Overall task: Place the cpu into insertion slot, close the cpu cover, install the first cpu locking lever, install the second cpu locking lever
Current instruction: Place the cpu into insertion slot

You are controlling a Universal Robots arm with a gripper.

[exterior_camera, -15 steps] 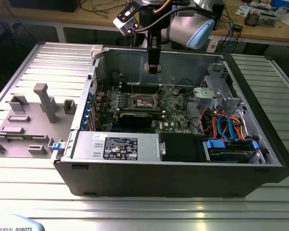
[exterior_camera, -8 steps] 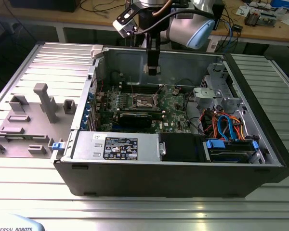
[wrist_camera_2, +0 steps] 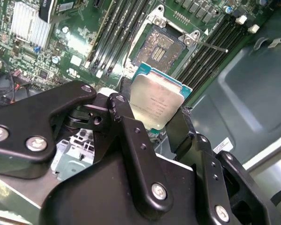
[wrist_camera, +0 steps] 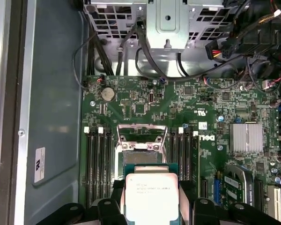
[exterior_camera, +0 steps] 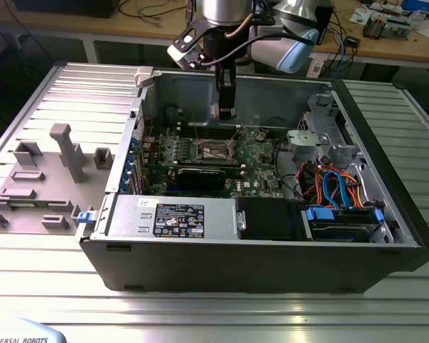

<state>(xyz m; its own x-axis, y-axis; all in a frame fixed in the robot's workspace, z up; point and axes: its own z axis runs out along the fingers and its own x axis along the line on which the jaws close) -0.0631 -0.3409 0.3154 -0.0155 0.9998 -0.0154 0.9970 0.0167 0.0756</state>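
One cpu (wrist_camera_2: pixel 157 101) gripped by its edges in jaws closed upon it, above the bare insertion slot (wrist_camera_2: pixel 160 47); likely hazard: tilted seating, bending socket pins.

We count one silvery-grey flat square cpu (wrist_camera_2: pixel 157 98), one dark-centred, silver-rimmed square insertion slot (wrist_camera_2: pixel 159 47) and one black two-fingered tool (wrist_camera_2: pixel 150 108). There is one green motherboard (wrist_camera: pixel 145 101), one open dark metal computer case (exterior_camera: pixel 272 268), one ribbed silvery table (exterior_camera: pixel 200 314), one finned silvery heatsink (wrist_camera: pixel 246 138) and one round silvery coin battery (wrist_camera: pixel 107 93). Long black memory slots (wrist_camera: pixel 99 164) form two banks.
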